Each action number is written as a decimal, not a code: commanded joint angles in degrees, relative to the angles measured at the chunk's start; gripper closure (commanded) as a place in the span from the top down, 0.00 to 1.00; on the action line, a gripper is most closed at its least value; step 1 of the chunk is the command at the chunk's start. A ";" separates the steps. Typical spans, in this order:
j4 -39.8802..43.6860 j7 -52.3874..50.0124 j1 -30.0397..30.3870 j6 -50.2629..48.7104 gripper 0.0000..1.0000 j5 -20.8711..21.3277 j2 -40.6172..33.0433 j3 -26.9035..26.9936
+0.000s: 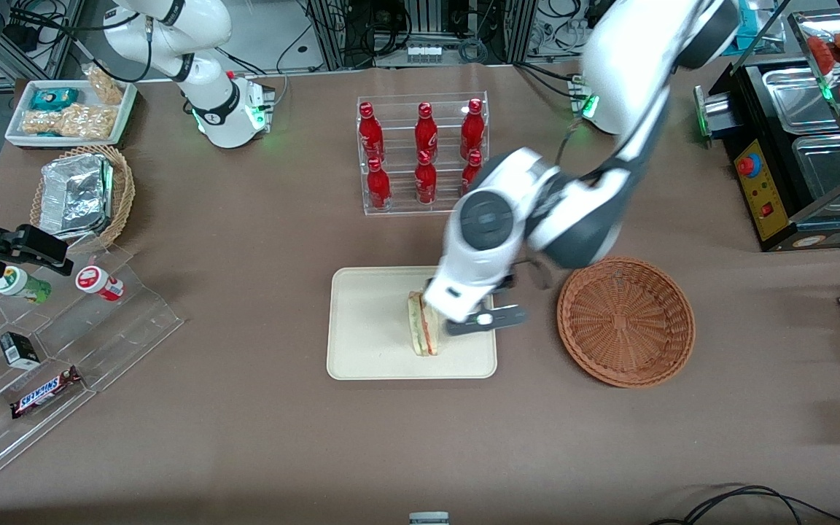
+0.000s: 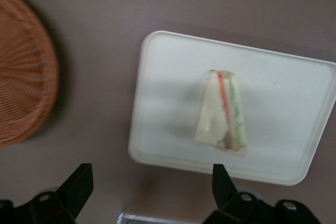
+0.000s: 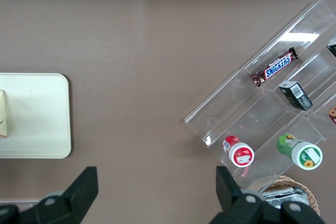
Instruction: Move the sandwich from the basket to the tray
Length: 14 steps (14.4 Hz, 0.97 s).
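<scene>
front view: sandwich (image 1: 422,325) is seen resting on the tray (image 1: 362,328), standing on edge. gripper (image 1: 464,310) is held above it, nothing gripped. left wrist view: fingers (image 2: 77,184) are spread wide apart. basket (image 1: 625,321) is seen on the table (image 1: 245,408) beside the tray, toward the working arm's end.

A robotics lab dressed up as a snack counter. Two white robot arms (image 1: 194,80) are bolted to a brown-covered table (image 1: 245,423), with bundled cables and equipment racks (image 1: 427,29) along its edge farthest from the front camera. Shop-style props fill the table: a clear rack of red bottles (image 1: 424,149), stepped acrylic shelves (image 1: 63,364) holding a Snickers bar (image 1: 44,392) (label plainly readable), and a black food-warming cabinet (image 1: 799,146).
</scene>
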 commanded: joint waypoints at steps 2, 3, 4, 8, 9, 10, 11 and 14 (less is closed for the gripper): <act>-9.04 6.25 8.48 -14.70 1.00 -1.55 -11.07 -0.53; -8.95 9.23 10.77 -18.48 1.00 -1.55 -12.65 -0.45; -8.95 11.43 13.14 -21.21 1.00 -1.55 -13.97 -0.44; -9.04 15.14 21.76 -27.56 1.00 -1.46 -18.99 -0.27; -9.04 16.71 23.78 -28.70 1.00 -1.46 -20.39 -0.27; -9.04 20.30 25.71 -29.41 1.00 -1.55 -21.53 -0.27; -9.13 23.90 27.47 -30.37 1.00 -1.63 -22.50 -0.27; -12.53 24.90 30.73 -31.70 1.00 -3.64 -25.75 -0.27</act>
